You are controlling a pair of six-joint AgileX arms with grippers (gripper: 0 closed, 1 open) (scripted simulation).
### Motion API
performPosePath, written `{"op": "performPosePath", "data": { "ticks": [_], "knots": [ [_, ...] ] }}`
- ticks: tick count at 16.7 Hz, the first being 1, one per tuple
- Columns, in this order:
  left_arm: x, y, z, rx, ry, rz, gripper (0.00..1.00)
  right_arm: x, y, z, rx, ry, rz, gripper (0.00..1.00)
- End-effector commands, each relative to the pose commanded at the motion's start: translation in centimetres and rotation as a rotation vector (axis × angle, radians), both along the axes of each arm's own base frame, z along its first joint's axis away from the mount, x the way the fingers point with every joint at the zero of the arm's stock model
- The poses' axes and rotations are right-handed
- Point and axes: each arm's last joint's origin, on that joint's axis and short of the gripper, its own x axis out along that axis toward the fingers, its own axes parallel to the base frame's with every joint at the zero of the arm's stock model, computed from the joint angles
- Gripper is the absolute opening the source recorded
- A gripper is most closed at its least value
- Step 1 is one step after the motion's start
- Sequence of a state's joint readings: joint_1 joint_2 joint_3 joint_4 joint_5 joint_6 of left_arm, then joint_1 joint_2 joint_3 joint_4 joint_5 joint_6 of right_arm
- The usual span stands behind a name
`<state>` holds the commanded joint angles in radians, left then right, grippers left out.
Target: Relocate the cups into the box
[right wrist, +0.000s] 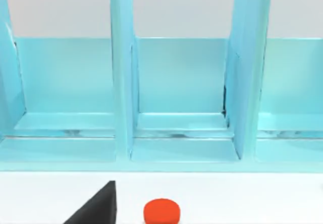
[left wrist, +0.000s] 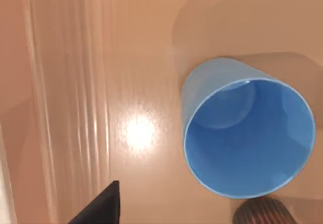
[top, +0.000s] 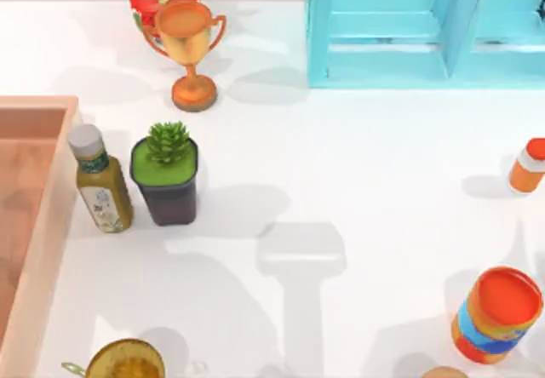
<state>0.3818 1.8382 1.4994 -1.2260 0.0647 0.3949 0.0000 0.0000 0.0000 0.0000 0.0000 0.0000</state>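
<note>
Box [top: 34,225] at left table edge, big and tan. Blue cup [left wrist: 247,138] upright on box floor, mouth up, right below left gripper; brown cup [left wrist: 261,215] just beside it. One dark left finger [left wrist: 101,209] apart from blue cup; grip: cannot tell. Right arm parked facing cabinet [right wrist: 176,93].

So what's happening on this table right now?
A two-armed robot is putting cups into a wooden box at the table's left edge. The left arm's camera looks down at the light blue cup standing upright on the box floor, with the ribbed rim of something brown just beside it. The right arm's camera faces the turquoise cabinet, a small orange cap below.
</note>
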Motion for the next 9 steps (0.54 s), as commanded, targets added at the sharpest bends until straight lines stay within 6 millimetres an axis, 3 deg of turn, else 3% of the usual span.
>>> {"op": "performPosePath", "data": {
  "ticks": [5, 9],
  "knots": [
    [0.1, 0.0, 6.3, -0.003, -0.006, -0.002, 1.0, 0.0, 0.0, 0.0, 0.0, 0.0, 0.0, 1.0],
    [-0.3, -0.2, 8.3, 0.0, 0.0, -0.001, 1.0, 0.0, 0.0, 0.0, 0.0, 0.0, 0.0, 1.0]
  ]
}}
